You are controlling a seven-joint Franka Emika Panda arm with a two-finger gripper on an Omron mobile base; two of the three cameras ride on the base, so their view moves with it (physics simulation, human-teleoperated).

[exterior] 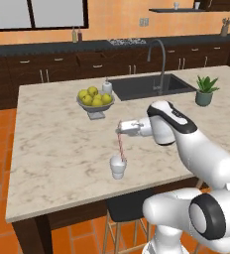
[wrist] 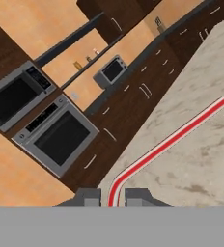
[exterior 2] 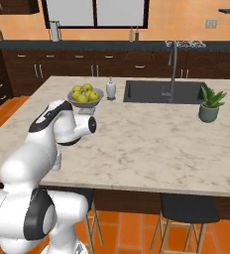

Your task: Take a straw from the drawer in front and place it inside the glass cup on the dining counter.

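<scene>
Right, I've got the pincer [exterior: 120, 130] out over the table [exterior: 52, 144], clamped tight on the straw [exterior: 121, 145], which hangs down at a slight slant with its lower end at the mouth of the cup [exterior: 118, 167]. From the left base view I can't tell whether the tip is inside the rim or just touching it. In the hand view the straw [wrist: 172, 140] runs red-and-white from between the two fingertips [wrist: 89, 198], bends once, then stretches out over the veined marble.

The table is a big beige marble island on dark wood. The cup stands near its front edge. Further back sits a grey bowl [exterior: 95, 101] of yellow-green fruit, with a small white bottle [exterior: 107, 87] just behind it. A dark sink [exterior: 151, 85] is set into the top with a curved tap [exterior: 159, 57] over it, and a potted plant [exterior: 205, 91] stands to the right of that. A dark stool [exterior: 127, 208] is tucked under the near edge.

Around the room: orange tiled floor, orange walls, dark brown cabinets [exterior: 47, 69] under a black counter along the back wall, a window above. The hand view catches a steel oven [wrist: 61, 135] and a microwave [wrist: 17, 94] set among dark cabinets.
</scene>
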